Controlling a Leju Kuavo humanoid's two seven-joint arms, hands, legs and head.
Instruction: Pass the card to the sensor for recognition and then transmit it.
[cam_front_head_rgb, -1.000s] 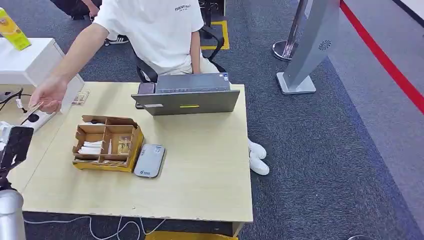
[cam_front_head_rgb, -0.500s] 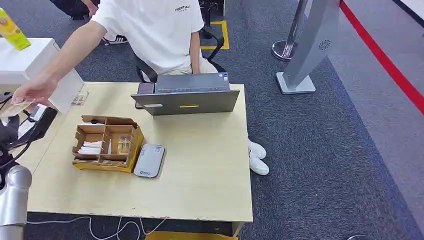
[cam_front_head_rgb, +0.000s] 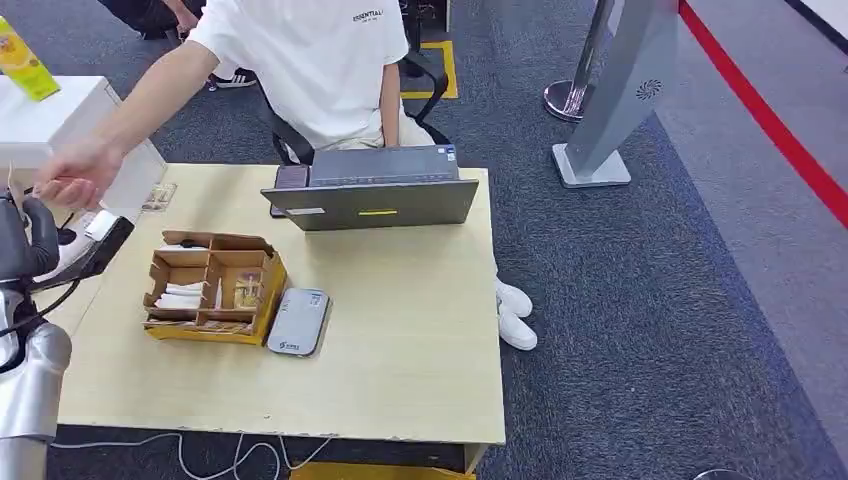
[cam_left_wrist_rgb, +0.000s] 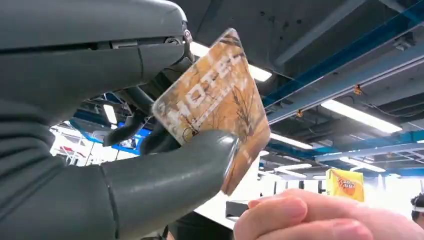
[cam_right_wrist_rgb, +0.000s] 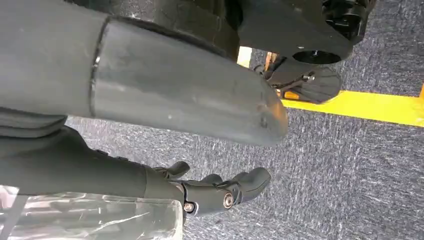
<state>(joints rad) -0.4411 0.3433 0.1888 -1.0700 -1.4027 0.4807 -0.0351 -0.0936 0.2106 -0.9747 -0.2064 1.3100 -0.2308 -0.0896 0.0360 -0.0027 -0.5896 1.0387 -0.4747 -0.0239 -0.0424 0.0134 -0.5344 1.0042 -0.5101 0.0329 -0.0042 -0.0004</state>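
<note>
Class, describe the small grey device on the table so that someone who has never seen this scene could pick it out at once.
Start at the light wooden table with the grey laptop at its far edge. Nearer the robot sits a brown cardboard box with compartments; the flat grey rounded-corner device lies right against the box's side, on the side away from the robot's left arm. It is the flat grey slab there, smaller than the laptop.

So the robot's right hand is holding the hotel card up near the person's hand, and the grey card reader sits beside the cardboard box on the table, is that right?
Not quite: the left hand holds the hotel card, not the right, as the left wrist view shows, with the person's hand close by. The right hand holds nothing. The grey card reader does sit beside the cardboard box on the table.
</note>
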